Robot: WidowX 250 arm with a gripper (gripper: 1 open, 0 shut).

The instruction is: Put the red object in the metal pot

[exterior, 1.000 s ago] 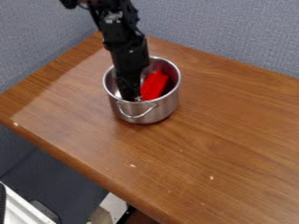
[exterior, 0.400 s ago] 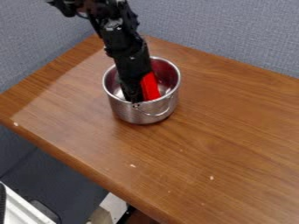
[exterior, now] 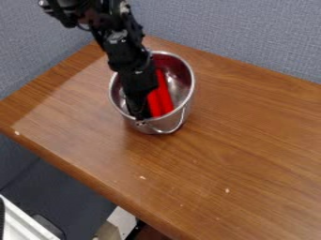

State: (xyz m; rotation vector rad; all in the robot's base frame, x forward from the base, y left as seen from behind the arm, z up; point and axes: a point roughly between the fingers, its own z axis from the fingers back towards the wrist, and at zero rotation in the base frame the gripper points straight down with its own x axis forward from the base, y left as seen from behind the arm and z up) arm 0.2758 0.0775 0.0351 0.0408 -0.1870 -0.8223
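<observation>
The metal pot [exterior: 174, 119] stands on the wooden table [exterior: 232, 159], left of the middle, and looks tipped a little. My gripper [exterior: 142, 99] reaches down into it from the upper left, its black fingers inside the rim. The red object [exterior: 160, 97] leans slantwise inside the pot right beside the fingertips, and the fingers are down beside its lower part. The pot's wire handle hangs at the front of its wall. The pot's floor is mostly hidden by my arm and the block.
A grey fabric wall runs behind the table. The table's left and front edges drop off to a dark floor, where something white lies at the lower left.
My arm has swung left and leaned over more. The red object has shifted lower inside the pot with the fingers. The pot's rim now looks tipped up compared with before.
</observation>
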